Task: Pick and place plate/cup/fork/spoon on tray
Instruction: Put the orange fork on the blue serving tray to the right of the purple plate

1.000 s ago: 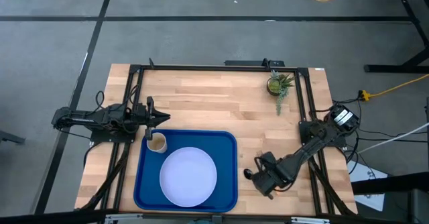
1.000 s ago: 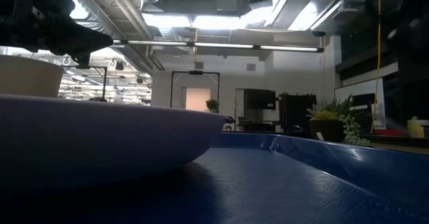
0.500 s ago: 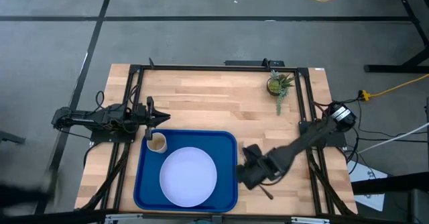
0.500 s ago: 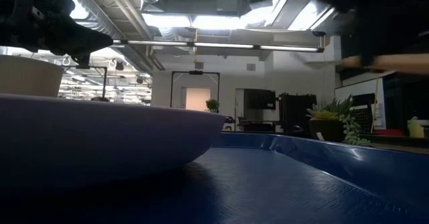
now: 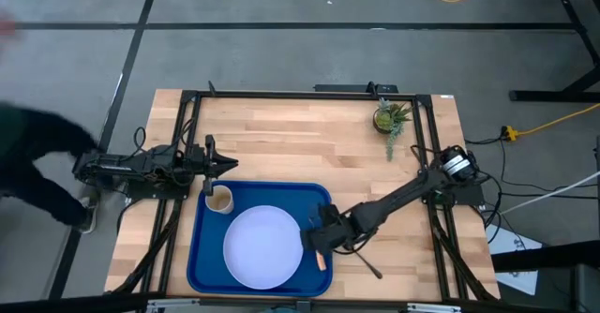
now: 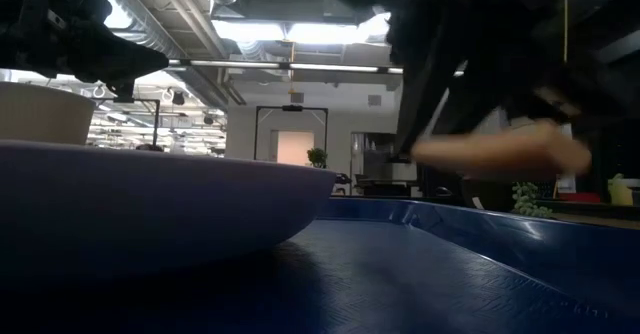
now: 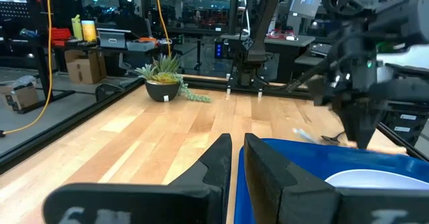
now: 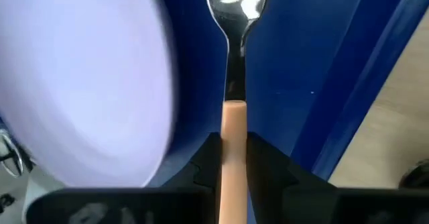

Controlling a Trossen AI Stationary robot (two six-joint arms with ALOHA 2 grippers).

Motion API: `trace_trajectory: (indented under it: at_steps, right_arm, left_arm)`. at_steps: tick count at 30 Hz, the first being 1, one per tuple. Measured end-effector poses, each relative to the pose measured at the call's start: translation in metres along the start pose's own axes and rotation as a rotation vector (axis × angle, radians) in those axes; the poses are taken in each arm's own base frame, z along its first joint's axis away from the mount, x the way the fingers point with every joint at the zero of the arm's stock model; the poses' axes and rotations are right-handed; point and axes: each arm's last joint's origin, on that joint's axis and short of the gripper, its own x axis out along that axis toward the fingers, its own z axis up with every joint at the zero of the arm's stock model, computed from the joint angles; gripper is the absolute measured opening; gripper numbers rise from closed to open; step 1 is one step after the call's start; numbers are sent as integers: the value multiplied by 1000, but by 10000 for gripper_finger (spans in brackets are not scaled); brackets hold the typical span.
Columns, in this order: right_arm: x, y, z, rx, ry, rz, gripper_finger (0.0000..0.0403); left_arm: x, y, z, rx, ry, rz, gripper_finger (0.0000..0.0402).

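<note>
right gripper (image 5: pixel 321 240) clamps the tan handle of the silver-tined fork (image 8: pixel 234 90), holding it over the large blue rectangular tray (image 5: pixel 202 257) just beside the round pale lavender plate (image 5: pixel 263 247). left gripper (image 5: pixel 217 165), fingers nearly together and empty, hovers by the small tan cup (image 5: pixel 219 200) on the tray.

I see a big blue tray (image 5: pixel 202 257) with a round pale purple-white plate (image 5: pixel 262 247) and a small tan cup (image 5: pixel 219 200); my fork (image 8: pixel 232 70) has shiny silver tines and a light orange handle, on a pale striped wooden table (image 5: pixel 300 144)
</note>
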Motion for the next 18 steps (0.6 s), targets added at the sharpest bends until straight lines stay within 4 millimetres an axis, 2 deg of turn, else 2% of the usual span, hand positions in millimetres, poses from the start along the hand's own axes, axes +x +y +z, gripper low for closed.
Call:
trace_trajectory:
  at_steps: [3,13,18]
  right_arm:
    - [6,-2,-1,34,10,-14,49]
    - [10,-5,-1,118,-74,-17,52]
    - [24,-10,-4,119,-5,-72,52]
  left_arm:
    - [0,0,0,0,0,0,34]
    - [0,0,0,0,0,0,34]
    - [0,0,0,0,0,1,34]
